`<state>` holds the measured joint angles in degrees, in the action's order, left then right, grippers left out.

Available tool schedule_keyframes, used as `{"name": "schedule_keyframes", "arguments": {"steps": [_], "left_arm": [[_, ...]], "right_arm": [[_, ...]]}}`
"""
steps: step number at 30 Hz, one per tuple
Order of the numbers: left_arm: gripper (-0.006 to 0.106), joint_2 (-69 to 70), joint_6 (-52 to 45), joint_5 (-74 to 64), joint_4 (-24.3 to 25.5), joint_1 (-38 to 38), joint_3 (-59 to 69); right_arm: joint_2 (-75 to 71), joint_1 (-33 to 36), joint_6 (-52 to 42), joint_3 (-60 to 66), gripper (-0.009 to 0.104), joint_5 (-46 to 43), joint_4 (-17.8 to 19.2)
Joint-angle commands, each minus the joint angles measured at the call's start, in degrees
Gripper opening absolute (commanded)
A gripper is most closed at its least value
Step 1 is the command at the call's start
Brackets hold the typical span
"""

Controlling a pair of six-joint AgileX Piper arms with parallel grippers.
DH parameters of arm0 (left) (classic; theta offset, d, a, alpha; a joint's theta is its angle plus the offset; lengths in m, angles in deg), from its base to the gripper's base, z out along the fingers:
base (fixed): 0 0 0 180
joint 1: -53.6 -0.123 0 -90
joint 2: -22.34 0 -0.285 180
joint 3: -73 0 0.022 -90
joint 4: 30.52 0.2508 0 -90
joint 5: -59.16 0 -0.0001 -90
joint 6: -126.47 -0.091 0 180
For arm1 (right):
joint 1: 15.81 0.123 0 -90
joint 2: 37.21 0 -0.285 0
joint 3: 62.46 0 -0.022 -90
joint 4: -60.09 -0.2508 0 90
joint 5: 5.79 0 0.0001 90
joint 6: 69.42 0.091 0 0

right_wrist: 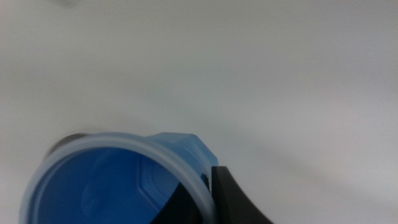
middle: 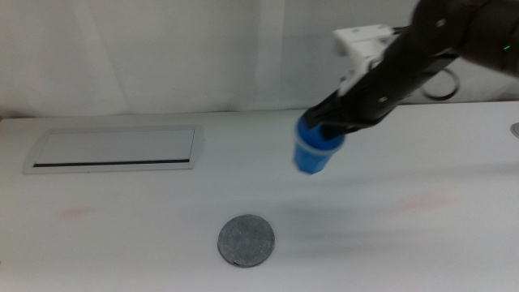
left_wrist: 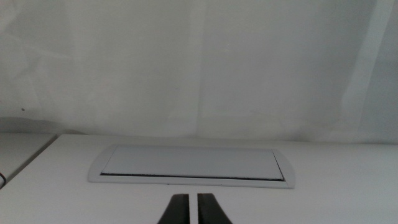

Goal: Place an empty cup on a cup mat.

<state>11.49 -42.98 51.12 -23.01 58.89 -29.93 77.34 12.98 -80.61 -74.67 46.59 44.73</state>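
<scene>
Two arms shared the white table (middle: 422, 243), though only the right arm showed over it. Behind and left of the cup mat (middle: 246, 241) lay the long white panel (middle: 113, 149). The right gripper (middle: 328, 126) held the cup (middle: 315, 152) aloft — jaws clamped on its rim — behind and right of the mat. The left gripper (left_wrist: 192, 210) waited before the panel, jaws nearly closed, holding nothing.

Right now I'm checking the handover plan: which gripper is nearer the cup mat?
Right. The right gripper, shut on the cup, hangs above the table beyond the cup mat. The left gripper waits facing the white panel, outside the middle view.
</scene>
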Motion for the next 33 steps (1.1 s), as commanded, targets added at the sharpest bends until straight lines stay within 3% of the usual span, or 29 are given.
{"name": "schedule_keyframes", "arguments": {"steps": [1, 14, 20, 24, 33], "left_arm": [[-0.003, 0.1, 0.3, 0.0, -0.5, -0.1, 2.2], [-0.003, 0.1, 0.3, 0.0, -0.5, -0.1, 2.2], [-0.003, 0.1, 0.3, 0.0, -0.5, -0.1, 2.2], [-0.003, 0.1, 0.3, 0.0, -0.5, -0.1, 2.2], [-0.003, 0.1, 0.3, 0.0, -0.5, -0.1, 2.2]], "right_arm": [[-0.1, 3.4, 0.7, -0.1, -0.002, -0.6, -0.3], [6.5, 15.5, 3.8, -0.1, -0.002, -5.4, 0.2], [9.1, 16.4, 4.5, -0.1, -0.002, -5.4, 0.4], [10.2, 16.4, 5.8, -0.1, -0.002, -5.0, 2.9], [12.0, 16.4, 6.3, -0.1, -0.002, -4.0, 2.7]]}}
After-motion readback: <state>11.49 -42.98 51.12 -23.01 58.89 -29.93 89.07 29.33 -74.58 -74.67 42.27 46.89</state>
